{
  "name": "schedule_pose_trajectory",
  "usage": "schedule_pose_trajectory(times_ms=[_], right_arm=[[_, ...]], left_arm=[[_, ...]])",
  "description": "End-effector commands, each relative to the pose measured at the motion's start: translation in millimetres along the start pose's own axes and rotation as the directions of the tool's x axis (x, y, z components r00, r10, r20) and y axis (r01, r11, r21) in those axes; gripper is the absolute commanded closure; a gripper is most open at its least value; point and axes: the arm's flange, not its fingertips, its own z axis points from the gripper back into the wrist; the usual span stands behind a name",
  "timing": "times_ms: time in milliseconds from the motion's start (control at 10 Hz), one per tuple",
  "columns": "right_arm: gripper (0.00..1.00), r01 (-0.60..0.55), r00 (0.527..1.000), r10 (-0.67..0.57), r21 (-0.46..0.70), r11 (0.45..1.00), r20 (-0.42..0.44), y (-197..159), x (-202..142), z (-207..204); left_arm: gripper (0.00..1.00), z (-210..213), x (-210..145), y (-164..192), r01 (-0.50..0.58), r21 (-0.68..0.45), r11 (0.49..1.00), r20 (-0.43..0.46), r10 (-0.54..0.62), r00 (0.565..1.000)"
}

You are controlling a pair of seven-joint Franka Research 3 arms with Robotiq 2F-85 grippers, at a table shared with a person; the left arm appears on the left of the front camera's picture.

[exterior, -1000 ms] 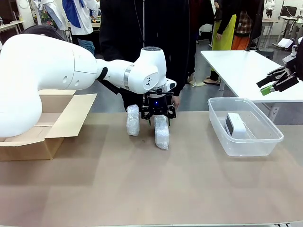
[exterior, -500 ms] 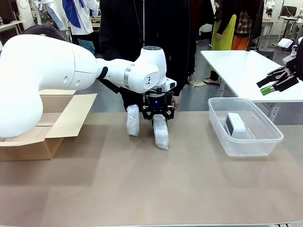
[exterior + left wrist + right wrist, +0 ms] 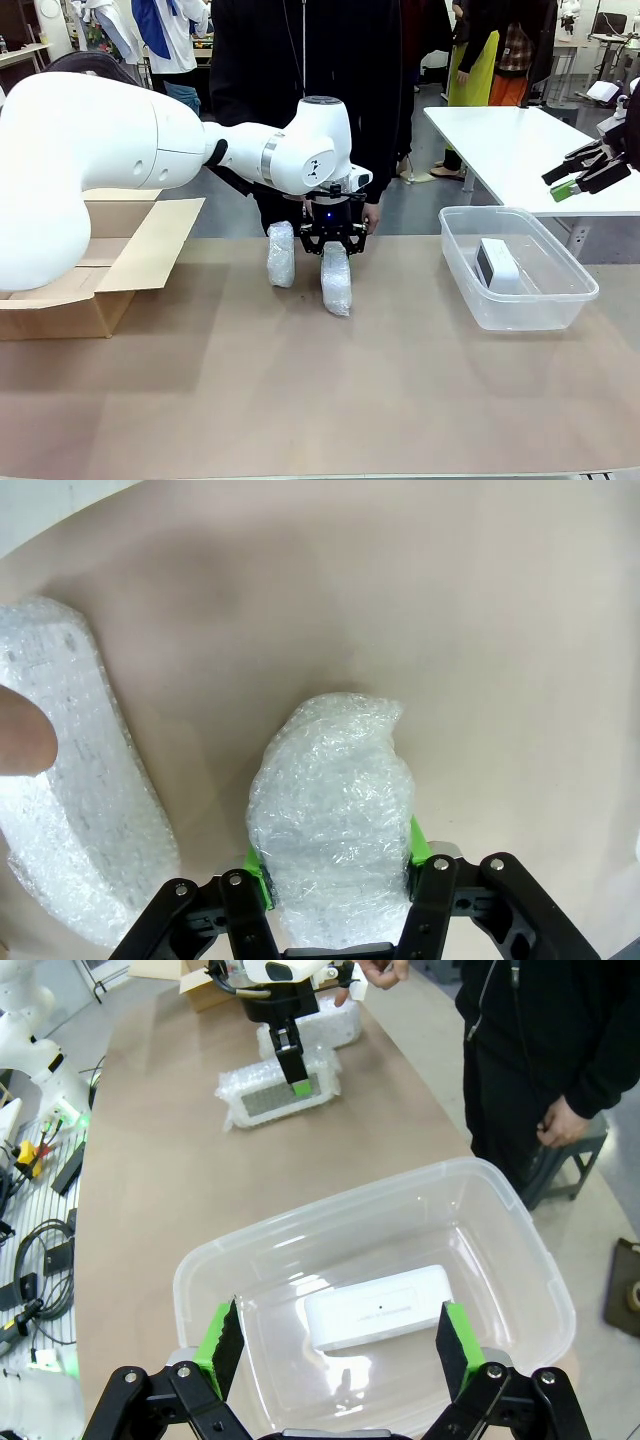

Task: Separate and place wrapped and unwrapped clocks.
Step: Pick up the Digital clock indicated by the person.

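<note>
Front view faces across tabletop point(image 3: 300, 400) toward person point(image 3: 300, 100), left wrist view close above bubble-wrapped clock point(image 3: 335, 810), right wrist view high over clear bin point(image 3: 535, 1255), all three sharing that clock

No text, label, brand or number can be read in any view. A small dark mark on the left arm's wrist housing point(image 3: 322, 170) is too small to make out.
</note>
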Motion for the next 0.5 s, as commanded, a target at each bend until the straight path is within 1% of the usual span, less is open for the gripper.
schedule_pose_trajectory(times_ms=[0,200,300,400], right_arm=[[0.00,0.007,1.000,-0.007,-0.010,1.000,-0.005,1.2,0.6,-1.7],[0.00,0.007,1.000,-0.007,-0.010,1.000,-0.005,1.2,0.6,-1.7],[0.00,0.007,1.000,-0.007,-0.010,1.000,-0.005,1.2,0.6,-1.7],[0.00,0.007,1.000,-0.007,-0.010,1.000,-0.005,1.2,0.6,-1.7]], left_arm=[[1.00,4.7,12.5,-3.6,0.026,0.026,0.999,-0.005,-0.026,1.000],[1.00,4.9,13.0,-3.4,0.032,0.024,0.999,-0.005,-0.031,0.999],[0.66,6.7,12.5,-3.7,0.036,0.019,0.999,-0.003,-0.036,0.999],[0.66,9.0,12.4,-4.3,0.041,0.015,0.999,-0.002,-0.041,0.999]])
